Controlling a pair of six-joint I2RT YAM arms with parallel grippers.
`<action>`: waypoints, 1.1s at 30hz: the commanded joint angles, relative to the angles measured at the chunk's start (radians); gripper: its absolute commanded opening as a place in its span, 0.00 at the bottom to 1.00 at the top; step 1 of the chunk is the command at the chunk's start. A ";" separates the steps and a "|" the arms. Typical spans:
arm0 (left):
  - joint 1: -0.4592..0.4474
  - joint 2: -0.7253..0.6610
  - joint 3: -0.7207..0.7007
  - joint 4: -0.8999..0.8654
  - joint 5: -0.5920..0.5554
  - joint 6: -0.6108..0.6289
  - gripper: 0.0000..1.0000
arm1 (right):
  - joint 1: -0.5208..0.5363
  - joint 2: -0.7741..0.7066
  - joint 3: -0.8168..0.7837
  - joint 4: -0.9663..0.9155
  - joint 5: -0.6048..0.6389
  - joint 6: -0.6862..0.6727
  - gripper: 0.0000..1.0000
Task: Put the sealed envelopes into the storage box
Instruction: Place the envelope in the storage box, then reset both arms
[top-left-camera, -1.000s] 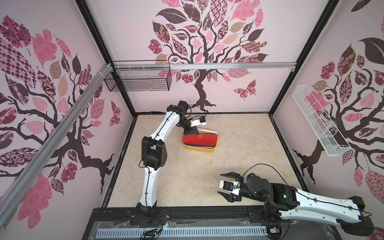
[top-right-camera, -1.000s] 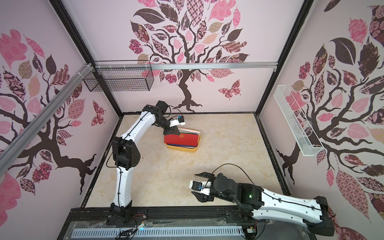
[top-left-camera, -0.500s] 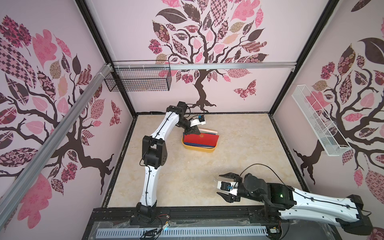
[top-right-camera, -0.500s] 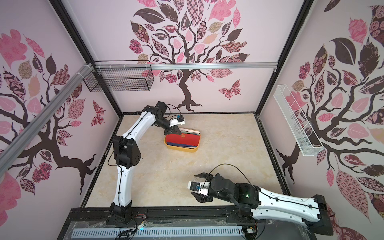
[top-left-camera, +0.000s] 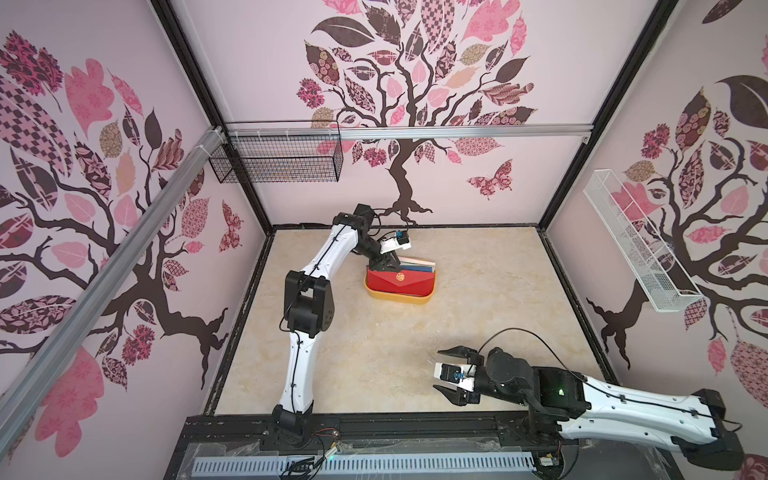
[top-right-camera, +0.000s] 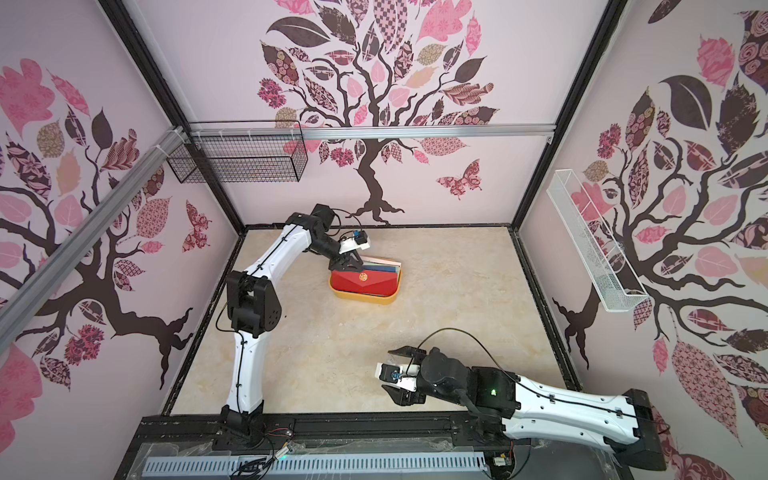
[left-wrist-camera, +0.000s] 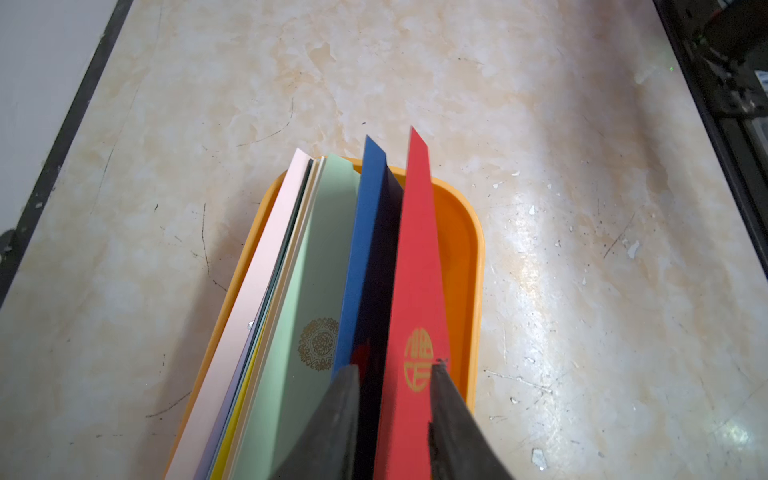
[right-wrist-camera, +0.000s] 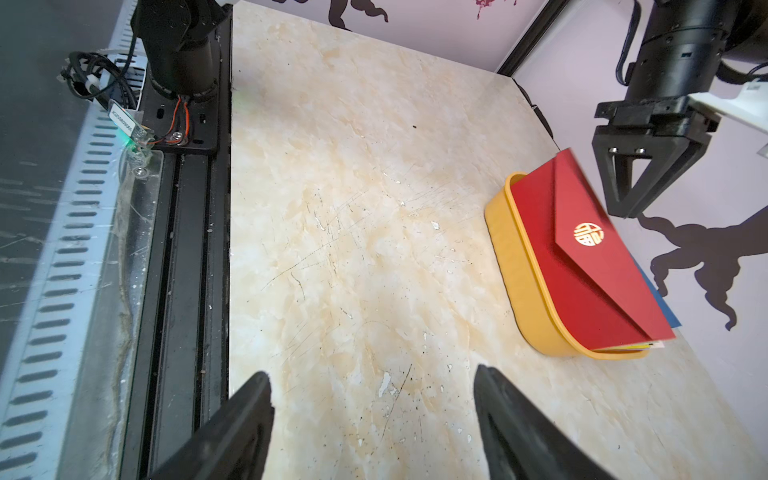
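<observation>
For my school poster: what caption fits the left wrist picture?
Left gripper, jaws apart, straddles the red envelope standing on edge beside other envelopes in the orange storage box.

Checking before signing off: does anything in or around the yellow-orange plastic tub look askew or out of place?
Slightly: the red paper envelope leans away from the navy paper envelope, leaving a wedge-shaped gap, between the parted jaws of the left gripper. Everything stands inside the yellow-orange plastic tub; nothing spilled.
</observation>
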 joint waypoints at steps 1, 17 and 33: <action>0.013 -0.025 -0.042 0.071 -0.006 -0.026 0.41 | 0.004 0.000 0.003 0.019 0.000 0.013 0.80; 0.058 -0.558 -0.577 0.862 -0.178 -0.623 0.45 | -0.224 -0.092 -0.018 0.177 0.085 0.233 0.90; 0.282 -1.240 -1.601 1.351 -0.925 -1.238 0.77 | -0.881 0.324 -0.013 0.576 0.284 0.420 0.95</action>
